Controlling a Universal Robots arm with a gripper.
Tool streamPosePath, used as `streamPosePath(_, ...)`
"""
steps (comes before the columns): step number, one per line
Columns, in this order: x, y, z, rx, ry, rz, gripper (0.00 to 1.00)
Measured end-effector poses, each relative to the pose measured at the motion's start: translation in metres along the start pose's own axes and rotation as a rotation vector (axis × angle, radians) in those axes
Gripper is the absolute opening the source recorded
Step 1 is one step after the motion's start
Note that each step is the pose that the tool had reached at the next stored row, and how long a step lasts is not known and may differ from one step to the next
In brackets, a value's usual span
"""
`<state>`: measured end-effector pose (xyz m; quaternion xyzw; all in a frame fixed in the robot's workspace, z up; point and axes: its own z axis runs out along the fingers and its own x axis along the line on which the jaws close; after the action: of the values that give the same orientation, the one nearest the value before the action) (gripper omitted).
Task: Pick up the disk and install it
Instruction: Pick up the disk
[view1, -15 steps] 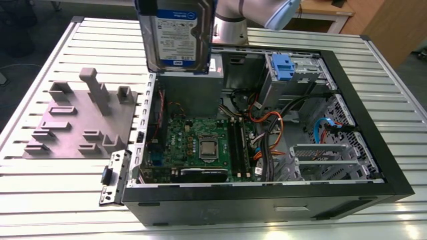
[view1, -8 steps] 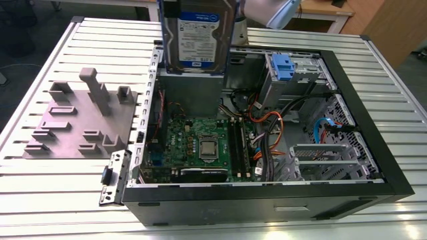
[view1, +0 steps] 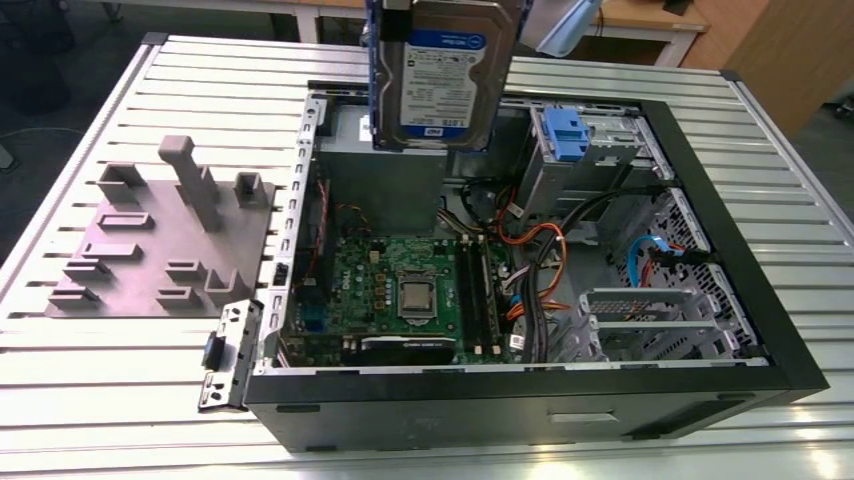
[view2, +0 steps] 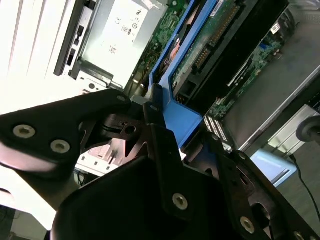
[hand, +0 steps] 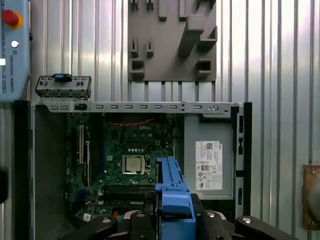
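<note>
We see the black end effector (hand: 175, 222) closed tight on the blue plastic bracket (hand: 172, 190) of the flat silver-grey disk (view1: 447, 70), 2 fingers (hand: 212, 225) pinching it. Disk hangs upright in the air above the open black computer case (view1: 534, 395), near its grey power-supply box (hand: 209, 165), well off the slatted metal counter (view1: 107, 400).

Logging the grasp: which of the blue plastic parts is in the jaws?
The blue bracket around the disk, raised over the open case; the blue latch, by contrast, sits mounted inside that case.
</note>
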<state>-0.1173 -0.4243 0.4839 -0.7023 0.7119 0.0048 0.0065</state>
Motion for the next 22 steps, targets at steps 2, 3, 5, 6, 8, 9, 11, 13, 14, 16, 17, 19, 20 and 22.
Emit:
streamPosePath(2, 0.0021, -0.0014, 0.0005, 0.0000, 0.0002, 0.001, 0.37)
streamPosePath(3, 0.0040, -0.0016, 0.0009, 0.0000, 0.0000, 0.001, 0.37)
streamPosePath(5, 0.0057, -0.0017, 0.0014, 0.0000, 0.0000, 0.002, 0.37)
streamPosePath(6, 0.0060, -0.0020, 0.0016, 0.0000, -0.0001, 0.002, 0.37)
streamPosePath(8, 0.0060, -0.0060, 0.0021, 0.0001, 0.0000, 0.002, 0.37)
streamPosePath(9, 0.0060, -0.0089, 0.0023, 0.0000, 0.0000, 0.002, 0.37)
streamPosePath(11, 0.0060, -0.0127, 0.0026, 0.0001, -0.0001, 0.002, 0.37)
streamPosePath(13, 0.0061, -0.0133, 0.0025, 0.0000, 0.0001, 0.002, 0.37)
streamPosePath(14, 0.0061, -0.0133, 0.0025, 0.0000, 0.0000, 0.002, 0.37)
streamPosePath(16, 0.0060, -0.0135, 0.0025, 0.0000, 0.0000, 0.002, 0.37)
streamPosePath(17, 0.0060, -0.0135, 0.0025, 0.0000, 0.0000, 0.002, 0.37)
streamPosePath(19, 0.0060, -0.0136, 0.0025, 0.0000, 0.0000, 0.002, 0.37)
streamPosePath(20, 0.0060, -0.0136, 0.0025, 0.0000, 0.0000, 0.002, 0.37)
streamPosePath(22, 0.0060, -0.0139, 0.0025, 0.0000, 0.0001, 0.002, 0.37)
